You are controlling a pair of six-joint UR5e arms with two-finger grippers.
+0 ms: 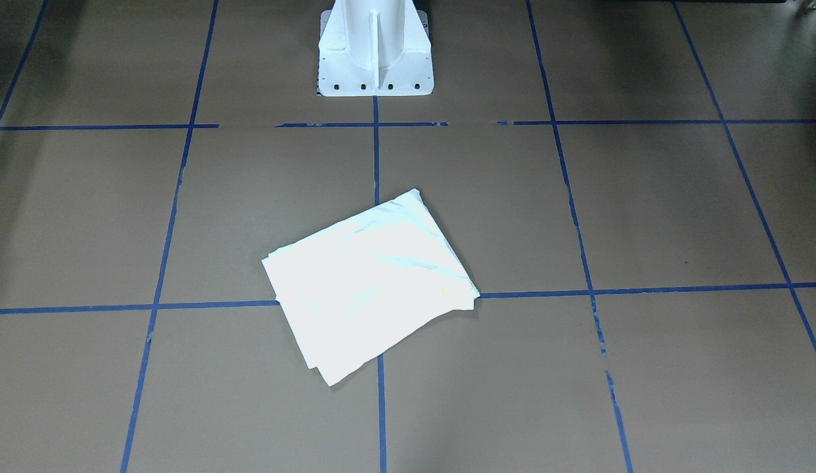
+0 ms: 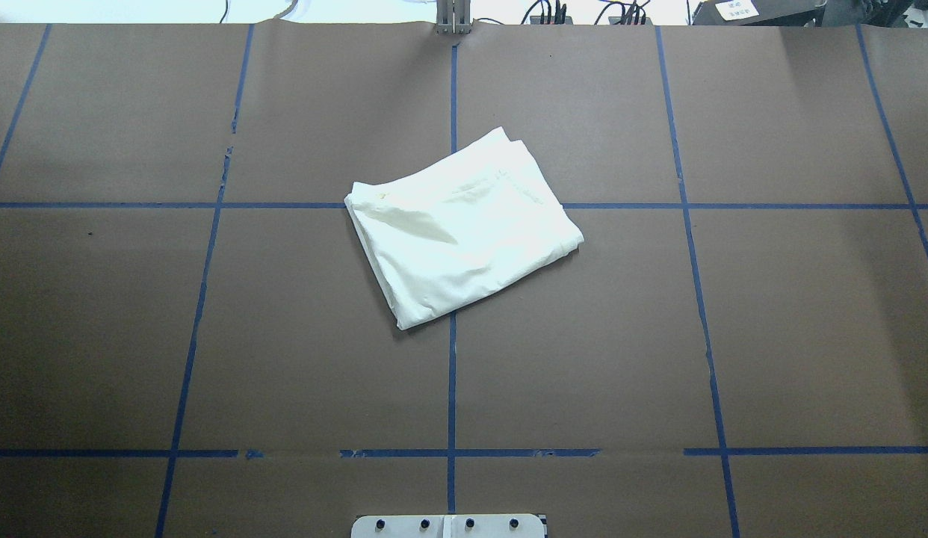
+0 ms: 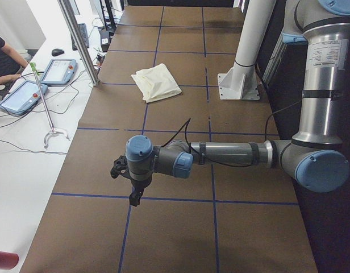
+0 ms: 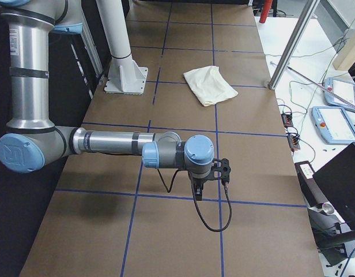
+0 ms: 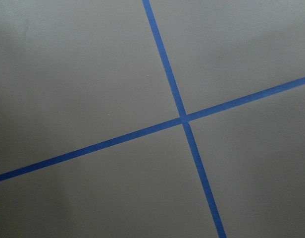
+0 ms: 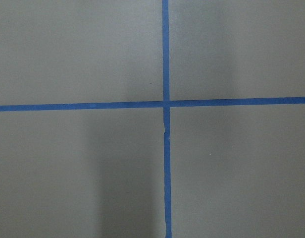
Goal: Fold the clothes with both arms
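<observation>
The clothes are one cream-white shirt (image 1: 368, 276) (image 2: 464, 228), lying as a compact folded rectangle, skewed to the tape grid, near the table's middle. Its plain side faces up and no print shows. In the left side view it (image 3: 157, 82) lies far beyond my left gripper (image 3: 133, 196), which hangs over bare table at that end. My right gripper (image 4: 196, 191) hangs likewise at the other end, far from the shirt (image 4: 210, 85). I cannot tell whether either is open or shut. Both wrist views show only brown table with crossing blue tape lines.
The white pedestal base (image 1: 375, 59) (image 3: 238, 85) stands on the robot's side of the shirt. Blue tape lines (image 2: 452, 373) divide the brown table. Beside the far edge are a metal post (image 3: 78, 42), teach pendants (image 3: 55, 71) (image 4: 337, 122), cables, and a seated person (image 3: 1, 54).
</observation>
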